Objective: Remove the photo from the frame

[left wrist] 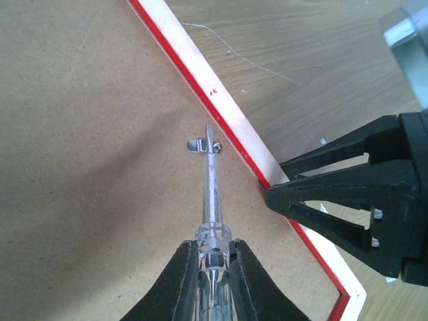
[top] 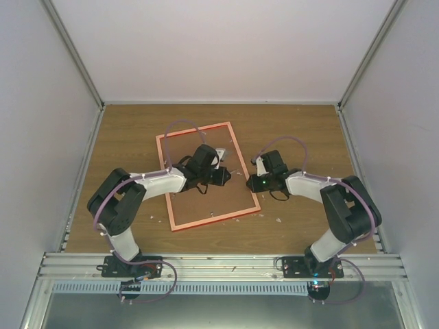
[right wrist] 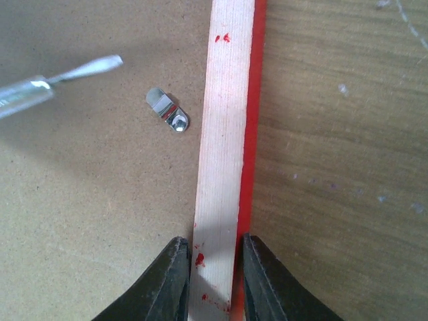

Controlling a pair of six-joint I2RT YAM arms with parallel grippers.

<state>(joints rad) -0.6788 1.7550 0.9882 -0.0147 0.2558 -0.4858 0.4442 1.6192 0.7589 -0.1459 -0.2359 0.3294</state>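
- White walls are closing in a wooden worktop (top: pixel 302 130). The frame (top: pixel 194 129) is lying face down at the centre of the overhead view, with its brown backing board (top: pixel 199 205) facing up.
- The photo is not showing; it is presumably sitting under that board.
- The left arm (top: pixel 161 181) is reaching in low from the lower left. Its jaws are clamping a clear-handled screwdriver (left wrist: pixel 211 200), and the tip is hovering just short of a small metal clip (left wrist: pixel 199 144) near the right rail.
- The right arm (top: pixel 309 185) is stretching in from the lower right, its jaws pinching that rail from both sides.
- Turning the clip off the board is likely calling for a shallow sideways push, with the rail grip bracing the frame against sliding.
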